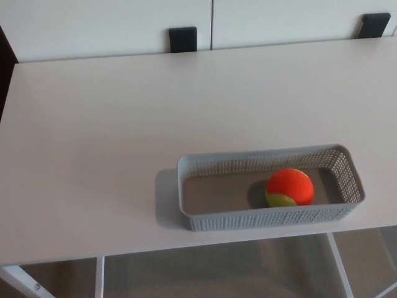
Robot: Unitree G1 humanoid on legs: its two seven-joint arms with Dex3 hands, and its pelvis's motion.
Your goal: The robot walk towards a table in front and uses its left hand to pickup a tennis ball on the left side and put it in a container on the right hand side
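Nearest are the white table legs [99, 276] and a crossbar under the near edge, with grey-brown floor [217, 267] showing between them. Above them spreads the pale table [93, 136], bare over its left and far parts.

On the near right of the table, close to the near edge, stands a long grey container [267, 218] with perforated walls, its length running left to right. Inside it lies the tennis ball [289, 186], orange on top with a yellow-green patch low on its left. The ball rests on the container's floor, right of the middle and apart from the right end wall. The left half of the container holds nothing else.

Neither robot hand shows in the head view, so I cannot tell how either one is set; nothing touches the ball.

At the far edge, two dark brackets [183, 38] stand against white panels [93, 25].
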